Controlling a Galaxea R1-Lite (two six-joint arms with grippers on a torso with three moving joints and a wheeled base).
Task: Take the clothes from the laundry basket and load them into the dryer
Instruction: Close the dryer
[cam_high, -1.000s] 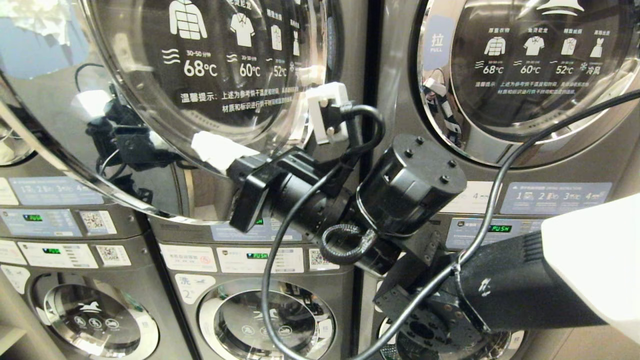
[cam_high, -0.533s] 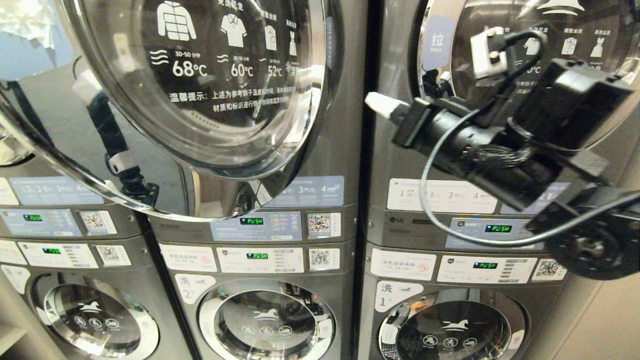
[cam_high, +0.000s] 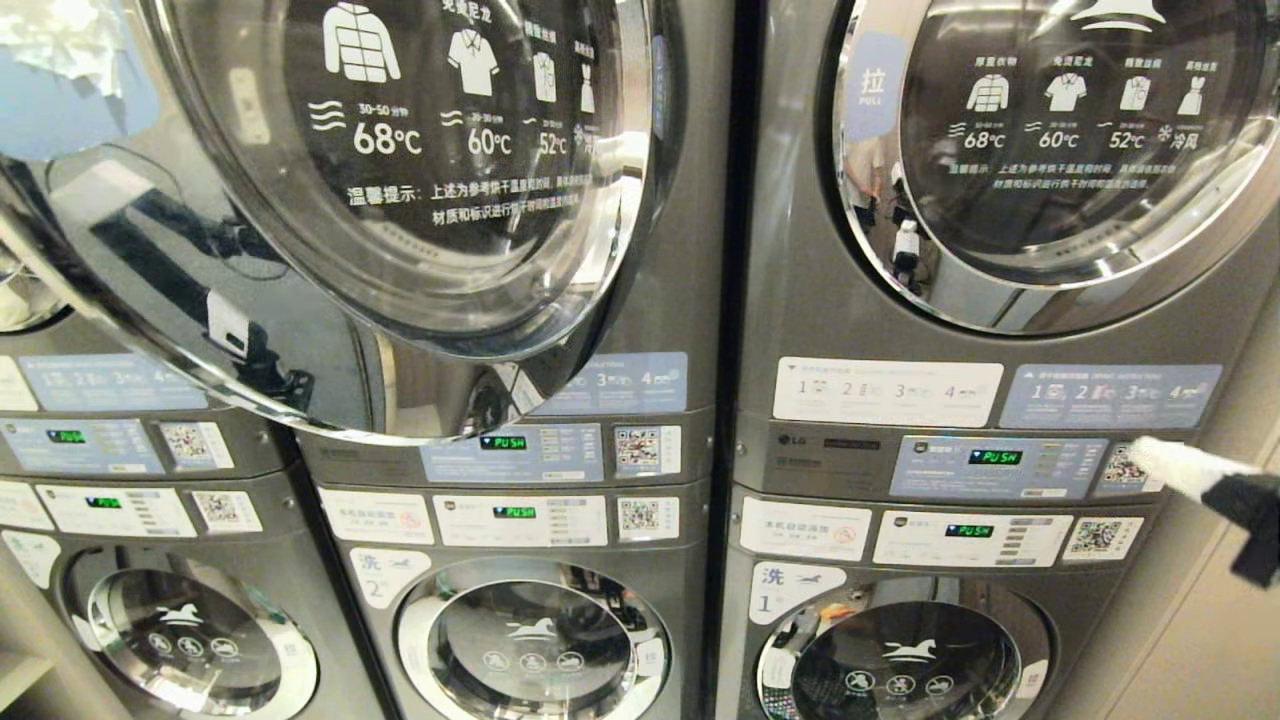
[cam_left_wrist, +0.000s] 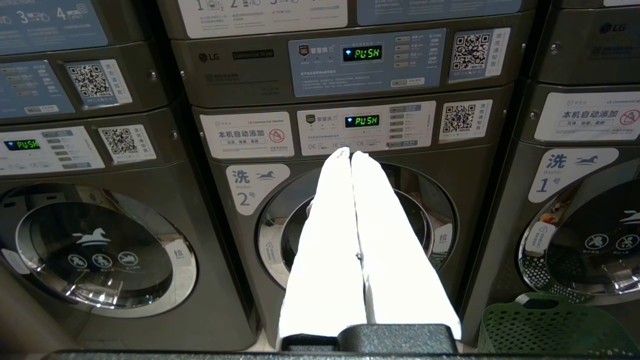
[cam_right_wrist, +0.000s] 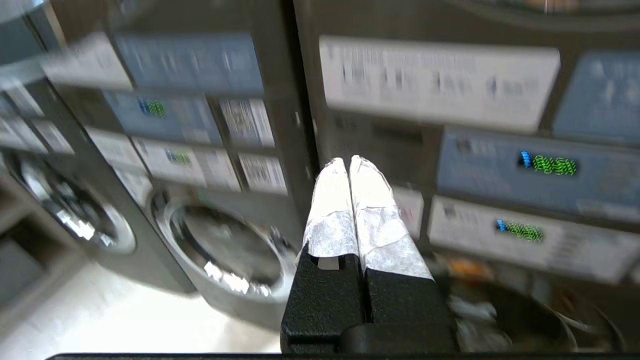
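1. Swinging away from the dryer door (cam_high: 420, 190), your right gripper (cam_high: 1165, 462) is retreating, fingers pressed together, empty.
2. Clothes aren't showing; only the basket (cam_left_wrist: 545, 327) rim is.
3. Expect soft, light fabric; pinch a bunched fold.

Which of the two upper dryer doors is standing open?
The left one: the dryer door above washer 2 swings out from its machine, covering part of the panel beneath. The right door, marked with a pull label, sits flush and shut.
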